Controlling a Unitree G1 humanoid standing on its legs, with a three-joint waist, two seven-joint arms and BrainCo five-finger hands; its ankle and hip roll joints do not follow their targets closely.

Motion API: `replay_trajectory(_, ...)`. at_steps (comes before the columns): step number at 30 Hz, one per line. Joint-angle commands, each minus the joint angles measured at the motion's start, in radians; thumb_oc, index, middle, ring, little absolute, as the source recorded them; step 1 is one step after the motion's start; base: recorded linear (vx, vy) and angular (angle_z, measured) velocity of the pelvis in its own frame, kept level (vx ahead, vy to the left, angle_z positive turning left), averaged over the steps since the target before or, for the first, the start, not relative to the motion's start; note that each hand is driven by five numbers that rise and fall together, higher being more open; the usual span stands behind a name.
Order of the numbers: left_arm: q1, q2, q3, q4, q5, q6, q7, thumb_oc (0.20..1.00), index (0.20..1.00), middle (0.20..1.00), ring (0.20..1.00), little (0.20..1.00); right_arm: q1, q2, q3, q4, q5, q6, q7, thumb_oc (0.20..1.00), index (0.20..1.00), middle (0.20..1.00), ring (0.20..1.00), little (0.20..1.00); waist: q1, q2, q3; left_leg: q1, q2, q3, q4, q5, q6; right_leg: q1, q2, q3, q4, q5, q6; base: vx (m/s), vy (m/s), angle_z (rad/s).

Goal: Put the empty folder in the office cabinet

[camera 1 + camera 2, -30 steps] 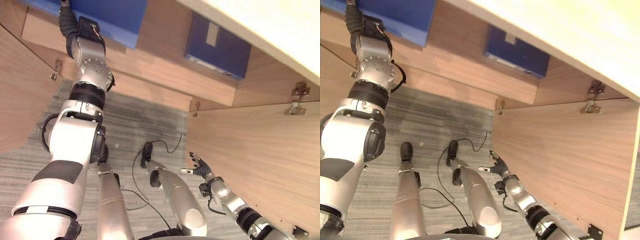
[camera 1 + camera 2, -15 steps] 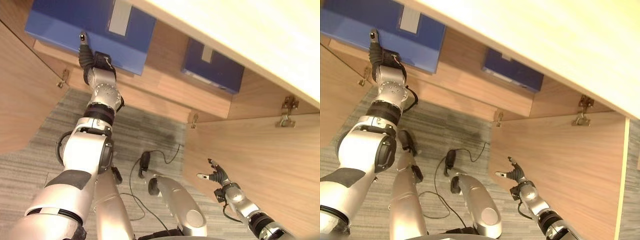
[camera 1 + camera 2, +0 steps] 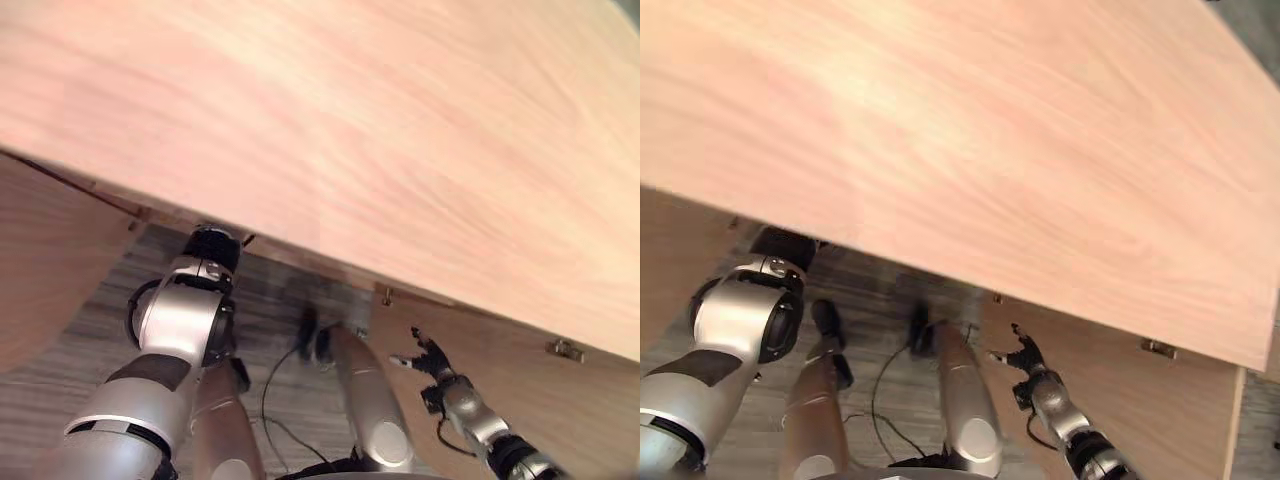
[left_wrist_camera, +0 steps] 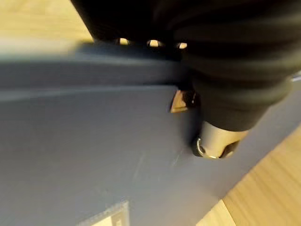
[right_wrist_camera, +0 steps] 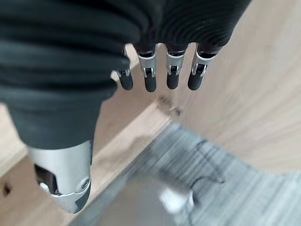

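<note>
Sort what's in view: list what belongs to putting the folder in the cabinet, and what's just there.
Job:
blue folder, with the left hand against it
cabinet top, which hides the shelf from the head views
open cabinet door

Just there:
right hand, open, holding nothing, beside the door
carpet

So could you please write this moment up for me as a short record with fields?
folder: blue folder, seen in the left wrist view
left hand: left hand against the folder, thumb on its face; grip cannot be told
right hand: right hand open, fingers straight, holding nothing, beside the cabinet door
cabinet: wooden top panel above both arms
floor: grey carpet
</note>
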State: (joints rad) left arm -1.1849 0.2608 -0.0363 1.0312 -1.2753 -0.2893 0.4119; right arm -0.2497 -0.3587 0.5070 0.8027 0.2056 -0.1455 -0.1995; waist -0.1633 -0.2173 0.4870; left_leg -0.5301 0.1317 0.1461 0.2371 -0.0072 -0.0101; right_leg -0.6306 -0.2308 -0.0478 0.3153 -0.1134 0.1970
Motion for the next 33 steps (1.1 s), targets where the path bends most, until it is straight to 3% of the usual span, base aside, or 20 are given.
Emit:
replay_trajectory(1,-0.138,0.141,0.027,-0.025,0.046,-0.092,-0.037,0.200,0.200,0.200,0.200,0.200,0.045,-0.056,-0.056,-0.065,0.002,0.005,-0.036,1.000,1.000,1.000,1.000,1.000,-0.036,-0.020,0.023,0.019,0.064,-0.045,0.040,-0.083,-0.095,0.147,0.032,0.017,-0.192,0.145,0.021,0.30,-0.192,1.13)
replay_trajectory(2,-0.151,0.129,0.033,-0.027,0.030,-0.105,-0.036,0.200,0.200,0.200,0.200,0.200,0.032,-0.050,-0.039,-0.058,0.011,0.005,-0.031,1.000,1.000,1.000,1.000,1.000,-0.039,-0.022,0.032,-0.007,0.045,-0.071,0.108,-0.116,-0.085,0.154,0.045,0.007,-0.166,0.146,0.030,0.33,-0.238,1.00)
replay_trajectory(5,-0.160,0.160,0.023,0.003,0.031,-0.092,-0.051,0.200,0.200,0.200,0.200,0.200,0.032,-0.070,-0.034,-0.051,0.042,-0.007,-0.027,1.000,1.000,1.000,1.000,1.000,-0.047,0.000,0.033,-0.028,0.046,-0.120,0.132,-0.120,-0.090,0.139,0.082,-0.014,-0.104,0.094,0.008,0.24,-0.214,0.60)
replay_trajectory(10,-0.163,0.159,0.011,0.003,0.021,-0.094,-0.055,0.200,0.200,0.200,0.200,0.200,0.074,-0.088,-0.047,-0.085,0.076,-0.035,-0.015,1.000,1.000,1.000,1.000,1.000,-0.057,-0.011,0.014,-0.073,0.055,-0.167,0.132,-0.117,-0.103,0.097,0.128,-0.022,-0.059,0.044,-0.027,0.07,-0.152,0.24)
replay_trajectory(20,-0.171,0.124,0.013,0.004,0.033,-0.105,-0.044,0.200,0.200,0.200,0.200,0.200,0.081,-0.107,-0.043,-0.096,0.065,-0.042,-0.014,1.000,1.000,1.000,1.000,1.000,-0.058,-0.014,-0.001,-0.068,0.042,-0.172,0.053,-0.076,-0.111,0.107,0.134,-0.017,-0.136,0.072,-0.029,-0.03,-0.023,0.04)
replay_trajectory(33,-0.221,0.166,-0.023,0.017,0.031,-0.100,-0.051,0.200,0.200,0.200,0.200,0.200,0.085,-0.119,-0.033,-0.163,0.099,-0.056,-0.008,1.000,1.000,1.000,1.000,1.000,-0.074,-0.016,0.007,-0.224,0.049,-0.203,0.305,-0.165,-0.092,-0.047,0.162,-0.001,0.090,-0.009,-0.067,-0.06,-0.001,0.03)
